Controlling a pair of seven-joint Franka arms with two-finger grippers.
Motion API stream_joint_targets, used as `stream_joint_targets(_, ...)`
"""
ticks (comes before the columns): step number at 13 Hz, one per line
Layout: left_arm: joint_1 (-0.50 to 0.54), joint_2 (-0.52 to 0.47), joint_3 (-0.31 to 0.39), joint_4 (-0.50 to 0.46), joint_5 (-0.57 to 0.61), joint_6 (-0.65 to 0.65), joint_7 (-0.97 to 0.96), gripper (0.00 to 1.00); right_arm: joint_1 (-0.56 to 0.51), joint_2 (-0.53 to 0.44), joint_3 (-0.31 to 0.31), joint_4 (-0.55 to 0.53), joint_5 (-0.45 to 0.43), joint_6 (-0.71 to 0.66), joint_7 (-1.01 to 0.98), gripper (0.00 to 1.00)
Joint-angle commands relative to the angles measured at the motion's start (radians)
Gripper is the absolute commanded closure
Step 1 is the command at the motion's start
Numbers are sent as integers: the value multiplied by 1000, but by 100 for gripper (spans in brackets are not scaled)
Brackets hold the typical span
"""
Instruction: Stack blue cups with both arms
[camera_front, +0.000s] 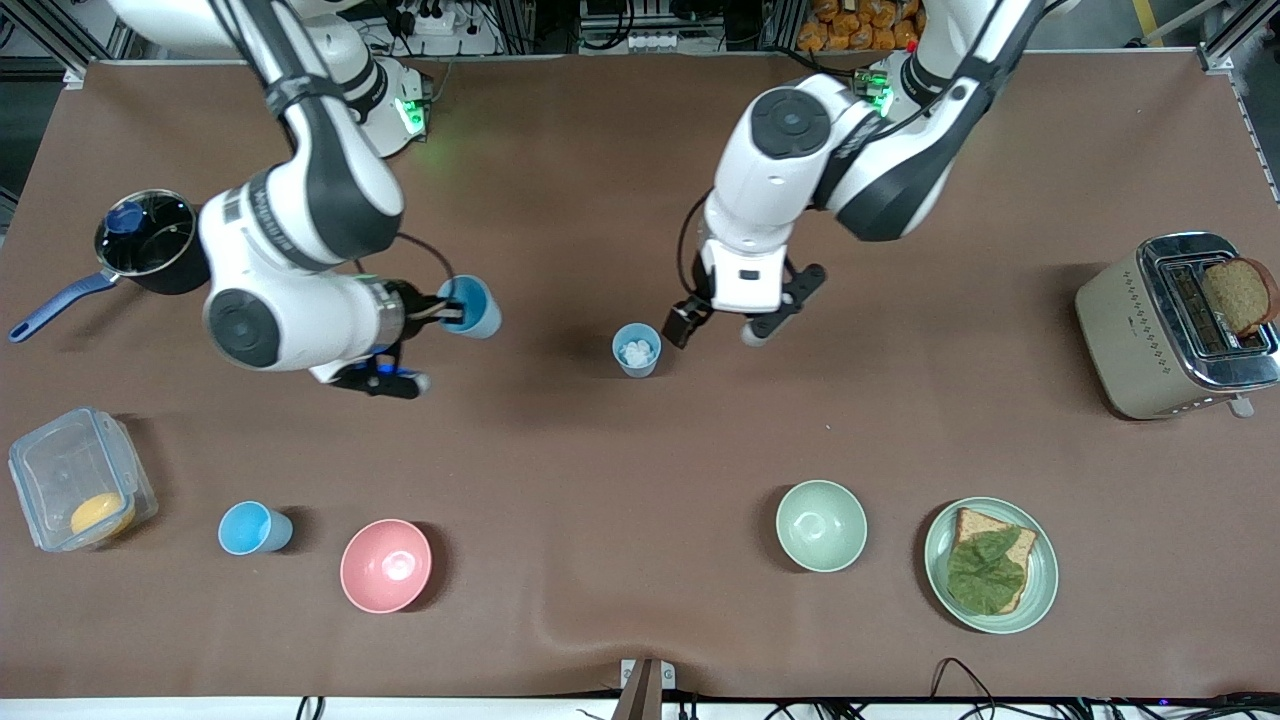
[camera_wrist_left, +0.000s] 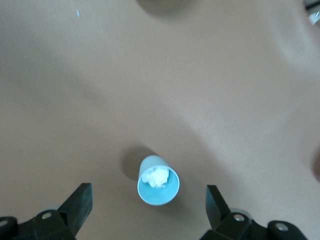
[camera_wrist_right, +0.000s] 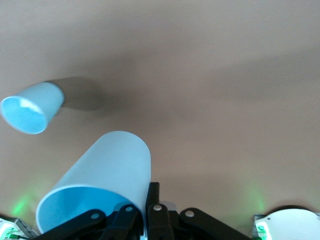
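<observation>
Brown mat (camera_front: 640, 480) covers the table; cluttered shelving, perhaps, above.

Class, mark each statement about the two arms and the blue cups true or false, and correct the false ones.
1. The right gripper holds a bright blue cup by its rim. True.
2. The left gripper is shut on the grey-blue cup. False: it is open, beside that cup, not touching it.
3. The grey-blue cup has something white inside. True.
4. The third blue cup sits inside the pink bowl. False: it stands on the table beside the bowl.
</observation>
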Motion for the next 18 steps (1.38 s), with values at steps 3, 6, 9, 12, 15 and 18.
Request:
stream_joint_targets(3,217,-99,-5,-28,-8,-159,434,0,204,19,-16,27,0,122,145,100)
stream_joint_targets(6,359,-137,-3,-28,3,-264,746,0,304,68,-16,28,-35,240,248,100)
stream_joint_targets(9,482,-214,-5,-27,-8,-314,984,0,327,156,-16,94,-118,257,259,100)
stream_joint_targets(12,500,-260,3,13,-6,-395,1055,0,342,217,-16,157,-118,274,259,100)
stream_joint_targets(15,492,-267,15,85,-6,-500,1098,0,345,230,-14,170,-118,300,259,100)
stream_joint_targets(18,369,-281,179,98,-15,-546,1146,0,350,252,-16,183,-118,314,271,100)
